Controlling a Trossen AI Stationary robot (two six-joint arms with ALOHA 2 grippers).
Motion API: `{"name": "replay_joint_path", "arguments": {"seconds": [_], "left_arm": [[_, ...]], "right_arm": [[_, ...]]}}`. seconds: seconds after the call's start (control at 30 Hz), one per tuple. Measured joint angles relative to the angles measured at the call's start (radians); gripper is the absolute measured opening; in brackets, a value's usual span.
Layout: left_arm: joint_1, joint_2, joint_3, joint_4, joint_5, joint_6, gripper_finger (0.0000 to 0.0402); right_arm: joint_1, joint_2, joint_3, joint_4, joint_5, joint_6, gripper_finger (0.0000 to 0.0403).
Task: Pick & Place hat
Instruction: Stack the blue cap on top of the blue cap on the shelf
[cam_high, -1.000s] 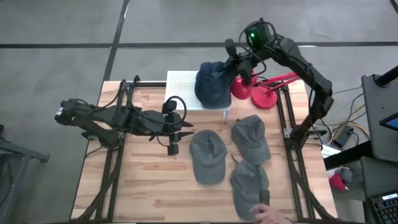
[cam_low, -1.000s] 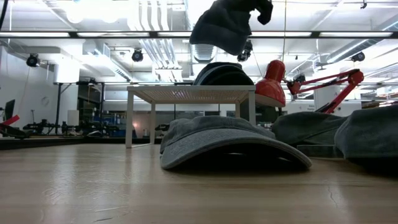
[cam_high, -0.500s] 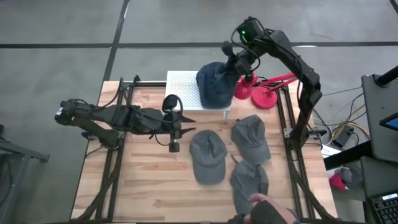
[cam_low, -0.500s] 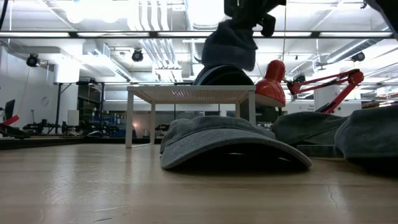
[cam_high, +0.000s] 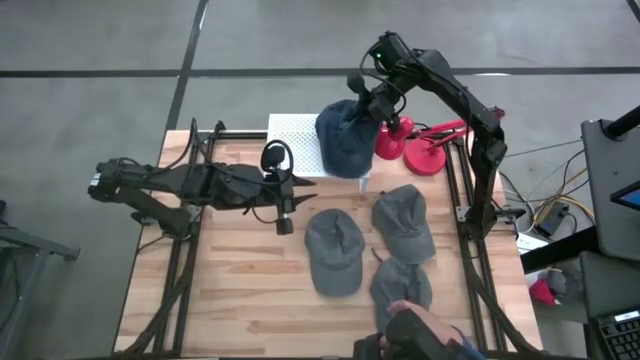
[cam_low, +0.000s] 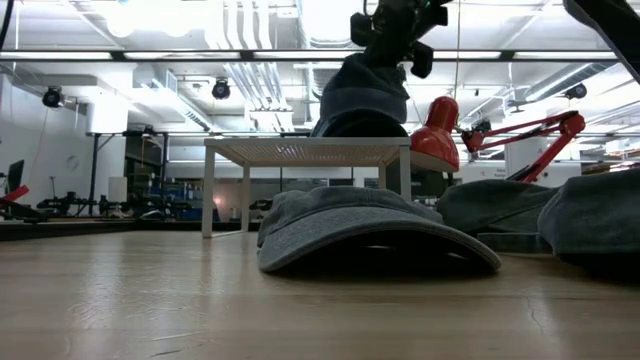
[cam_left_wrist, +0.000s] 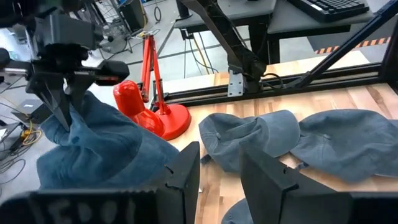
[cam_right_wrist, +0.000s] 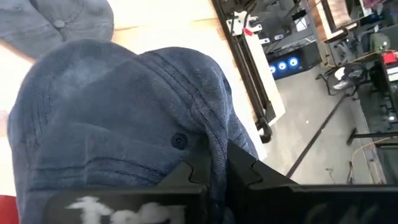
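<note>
Right pincer (cam_high: 366, 97) pinching blue denim cap (cam_high: 345, 137) at crown fabric, over white stand (cam_high: 293, 143). Cap sagging: soft, light, probably non-slippery. Left pincer (cam_high: 283, 203) idling part-open above tabletop (cam_high: 230, 290).

Two dark jointed arms, one with a green light.

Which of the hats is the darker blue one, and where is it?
The blue hat pinched in the right gripper, over the white stand. The three grey hats lie flat on the table.
</note>
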Motion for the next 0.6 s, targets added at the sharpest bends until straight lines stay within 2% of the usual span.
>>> {"name": "replay_joint_path", "arguments": {"seconds": [0.47, 0.6], "left_arm": [[0.008, 0.0, 0.0, 0.0, -0.001, -0.002, 0.0112], [0.01, 0.0, 0.0, 0.0, 0.0, -0.002, 0.0112]], "right_arm": [[-0.02, 0.006, -0.003, 0.059, 0.008, 0.001, 0.0023], [-0.019, 0.006, -0.004, 0.06, 0.072, 0.001, 0.0022]]}}
